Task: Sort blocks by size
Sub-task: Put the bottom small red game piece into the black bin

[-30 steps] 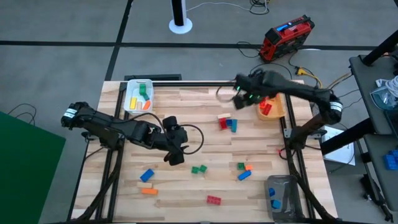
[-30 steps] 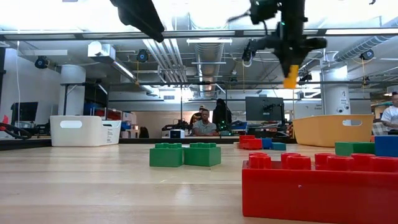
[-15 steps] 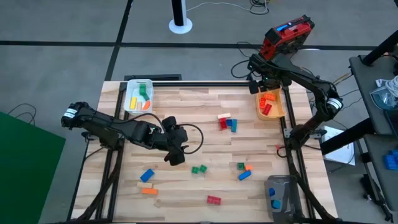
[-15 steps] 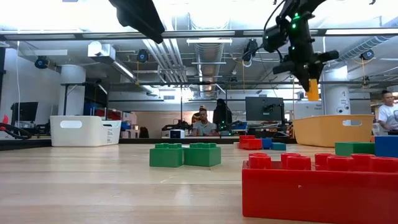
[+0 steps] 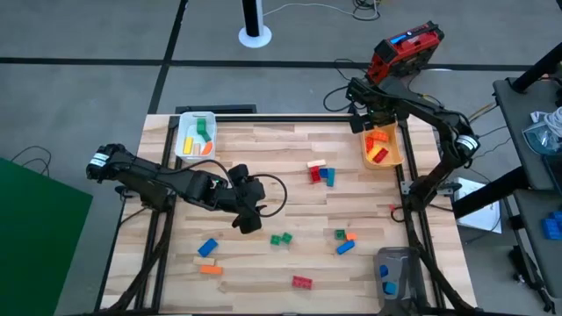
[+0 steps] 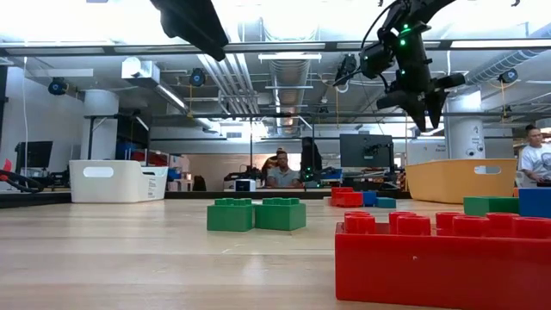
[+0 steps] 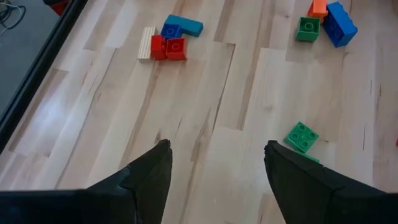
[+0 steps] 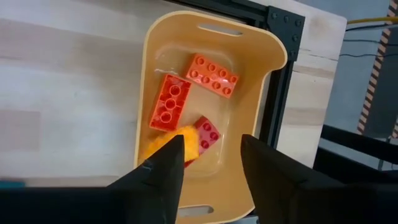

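My right gripper (image 8: 211,168) hangs open above the orange-yellow bin (image 5: 394,156) at the table's far right and holds nothing (image 6: 424,110). In that bin are two orange blocks (image 8: 168,102), a red one (image 8: 208,134) and a blurred yellow block (image 8: 174,144). My left gripper (image 7: 214,155) hovers open over the middle of the table (image 5: 247,217), clear of the blocks. Loose blocks lie flat on the wood: a red, beige and blue cluster (image 5: 320,172), green ones (image 5: 281,238), a green, orange and blue group (image 5: 344,240), a blue one (image 5: 208,247), an orange one (image 5: 210,269) and a red one (image 5: 302,282).
A white bin (image 5: 184,140) with green, yellow and orange blocks stands at the far left. A grey bin (image 5: 399,256) with blue blocks sits at the near right corner. Bare wood lies between the block groups. People sit in the room beyond the table.
My right gripper has carried a yellow block from over the table's far middle toward the right edge, over the orange-yellow bin. There it has let go, and the block has dropped into the bin.
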Robot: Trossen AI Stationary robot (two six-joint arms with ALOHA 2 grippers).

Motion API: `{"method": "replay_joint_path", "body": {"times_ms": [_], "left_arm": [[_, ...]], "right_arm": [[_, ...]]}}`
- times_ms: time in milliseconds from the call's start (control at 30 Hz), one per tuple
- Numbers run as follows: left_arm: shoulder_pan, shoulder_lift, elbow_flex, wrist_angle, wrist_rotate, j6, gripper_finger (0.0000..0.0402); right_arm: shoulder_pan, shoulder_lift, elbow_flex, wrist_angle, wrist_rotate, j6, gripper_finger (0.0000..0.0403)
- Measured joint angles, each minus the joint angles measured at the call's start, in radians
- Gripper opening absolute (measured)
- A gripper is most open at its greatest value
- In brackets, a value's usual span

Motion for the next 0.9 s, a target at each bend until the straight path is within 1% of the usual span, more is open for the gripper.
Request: {"method": "replay_joint_path", "body": {"times_ms": [100,267,400,500,700,900], "left_arm": [[0.0,0.0,0.0,0.0,0.0,0.0,0.023],[0.0,0.0,0.0,0.0,0.0,0.001,0.023],[0.0,0.0,0.0,0.0,0.0,0.005,0.023],[0.001,0.0,0.0,0.0,-0.004,0.007,0.023],[0.007,0.0,0.0,-0.001,-0.017,0.014,0.023],[0.008,0.0,0.0,-0.001,-0.018,0.014,0.023]], "right_arm": [[0.016,-0.006,0.0,0.002,-0.006,-0.004,0.0113],[0.072,-0.017,0.0,0.058,-0.104,-0.004,0.0067],[0.162,-0.018,0.0,0.154,-0.173,0.017,0.0034],[0.253,-0.018,0.0,0.242,-0.199,0.049,0.0014],[0.455,0.015,0.0,0.383,-0.208,0.131,0.0012],[0.585,0.108,0.0,0.401,-0.203,0.198,0.0012]]}}
